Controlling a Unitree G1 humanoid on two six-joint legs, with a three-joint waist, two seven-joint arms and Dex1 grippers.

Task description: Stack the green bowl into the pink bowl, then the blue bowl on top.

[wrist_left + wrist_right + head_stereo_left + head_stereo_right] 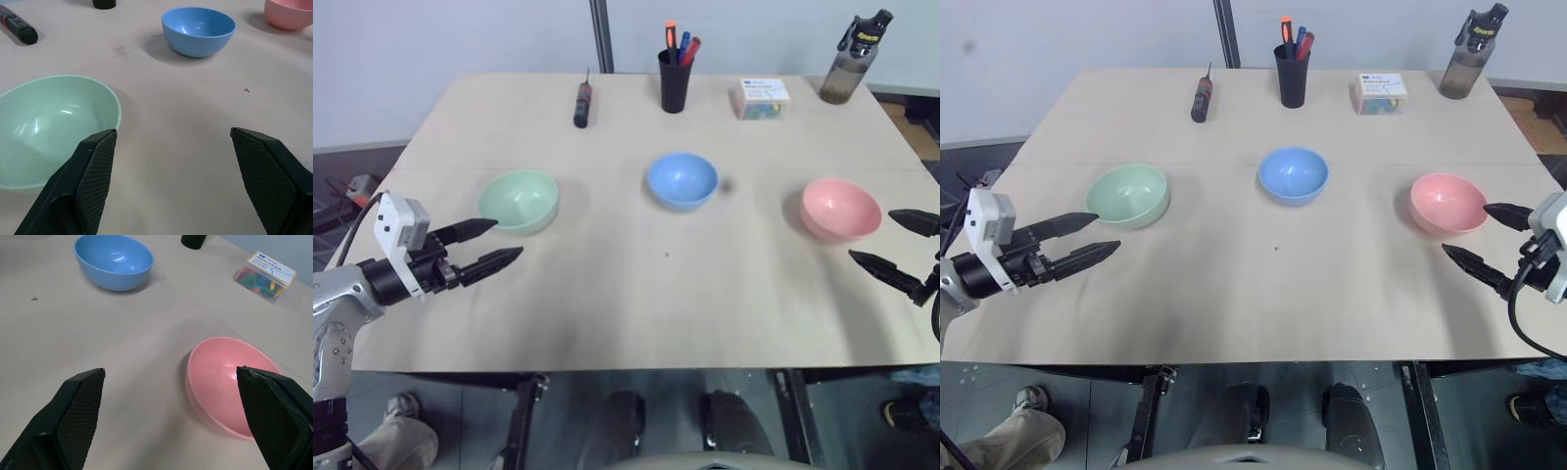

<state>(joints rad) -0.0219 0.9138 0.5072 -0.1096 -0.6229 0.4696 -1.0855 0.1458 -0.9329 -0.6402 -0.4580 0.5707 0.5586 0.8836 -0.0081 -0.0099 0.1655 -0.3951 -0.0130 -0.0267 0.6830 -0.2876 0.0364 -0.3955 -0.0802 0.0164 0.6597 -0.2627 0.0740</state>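
Observation:
Three bowls stand apart in a row on the table. The green bowl is at the left, the blue bowl in the middle, the pink bowl at the right; all are upright and empty. My left gripper hovers open just in front of the green bowl, one finger near its rim, nothing between the fingers. My right gripper is open beside the pink bowl at its near right, holding nothing.
Along the far edge of the table lie a screwdriver, a black cup of pens, a small clear box and a dark bottle. A person's shoe and trouser leg show below the table's near left.

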